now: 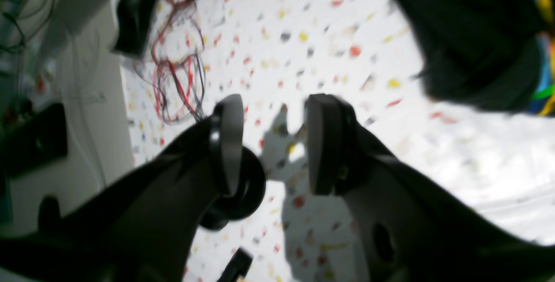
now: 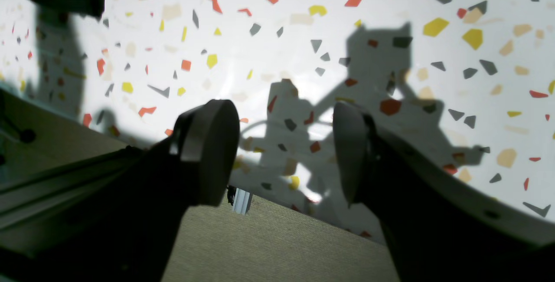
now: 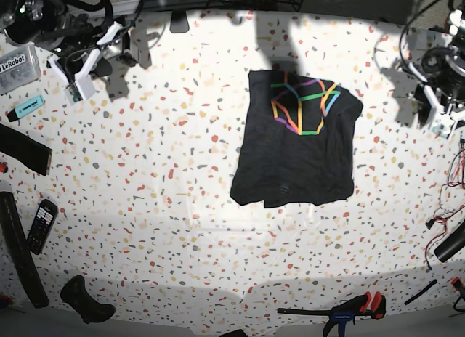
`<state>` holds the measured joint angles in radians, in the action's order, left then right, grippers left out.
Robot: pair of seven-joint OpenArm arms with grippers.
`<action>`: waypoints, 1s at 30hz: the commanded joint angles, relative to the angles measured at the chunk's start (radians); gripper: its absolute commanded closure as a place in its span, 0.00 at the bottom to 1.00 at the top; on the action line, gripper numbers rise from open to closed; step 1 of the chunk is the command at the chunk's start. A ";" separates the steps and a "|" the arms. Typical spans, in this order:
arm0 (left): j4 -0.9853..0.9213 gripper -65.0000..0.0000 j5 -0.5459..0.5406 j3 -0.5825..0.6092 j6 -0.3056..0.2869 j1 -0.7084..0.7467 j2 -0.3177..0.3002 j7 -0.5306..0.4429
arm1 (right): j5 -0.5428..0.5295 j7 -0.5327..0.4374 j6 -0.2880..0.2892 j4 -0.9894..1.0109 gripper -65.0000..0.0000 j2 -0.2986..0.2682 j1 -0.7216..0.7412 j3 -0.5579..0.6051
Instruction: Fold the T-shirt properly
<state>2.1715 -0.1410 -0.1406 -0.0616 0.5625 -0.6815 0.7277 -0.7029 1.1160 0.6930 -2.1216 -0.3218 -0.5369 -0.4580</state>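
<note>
Both hands, L [image 1: 271, 143] & R [image 2: 286, 152], jaws apart, empty, off T-shirt [image 3: 294, 152].

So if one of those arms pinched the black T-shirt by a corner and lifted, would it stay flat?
Probably not. The T-shirt lies limp with soft creases and uneven edges on the table, so it would likely droop and unfold. It looks thin, so probably light. Pushed, it would more likely bunch than slide whole.

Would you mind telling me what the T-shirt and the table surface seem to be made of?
The T-shirt looks like soft matte black knit fabric: it drapes with gentle wrinkles and carries a multicoloured line print. The table appears smooth, slightly glossy white terrazzo-patterned laminate or vinyl, speckled red, yellow and grey.
</note>
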 commanded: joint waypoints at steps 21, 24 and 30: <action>-0.137 0.64 -0.120 -0.011 -0.127 -0.002 0.137 -0.015 | -0.012 -0.061 0.005 -0.017 0.43 -0.011 0.004 -0.006; -0.188 0.64 -0.112 -0.011 -0.126 -0.017 0.144 -0.017 | -0.012 -0.060 0.005 -0.017 0.43 -0.017 0.005 -0.006; -0.193 0.64 -0.111 -0.016 -0.098 0.031 0.144 0.024 | -0.015 0.042 0.005 -0.018 0.43 -0.036 -0.015 -0.009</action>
<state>1.9625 -0.2554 -0.1455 -0.1566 0.5858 -0.5236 0.7612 -0.7067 1.1683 0.6930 -2.1216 -0.3466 -0.5476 -0.4587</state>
